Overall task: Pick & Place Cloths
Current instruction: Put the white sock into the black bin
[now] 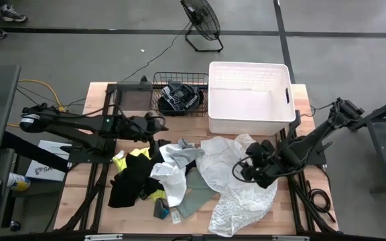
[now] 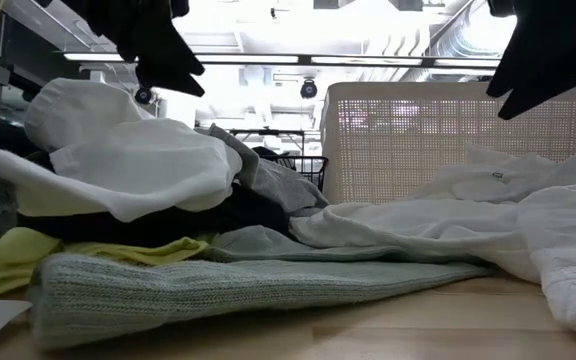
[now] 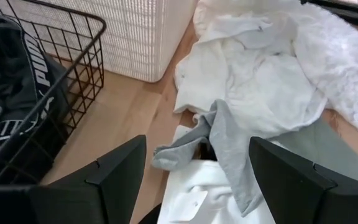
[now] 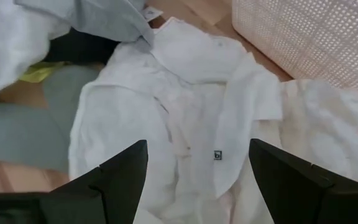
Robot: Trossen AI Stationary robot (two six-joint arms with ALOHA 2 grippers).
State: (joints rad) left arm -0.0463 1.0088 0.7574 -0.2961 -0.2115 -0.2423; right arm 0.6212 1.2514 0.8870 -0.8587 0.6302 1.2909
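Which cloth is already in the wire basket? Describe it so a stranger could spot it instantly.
Start at the white plastic tub at the table's far edge; the black wire basket stands right beside it, on the left arm's side. The black garment bundled inside carries white lettering and is the only cloth off the tabletop pile.

A lab or workshop floor. Beyond the left gripper (image 1: 158, 125) the wooden table (image 1: 96, 94) stands on grey taped concrete beside a floor fan (image 1: 202, 20). Exposed ceiling ducts (image 2: 468, 35) overhead.
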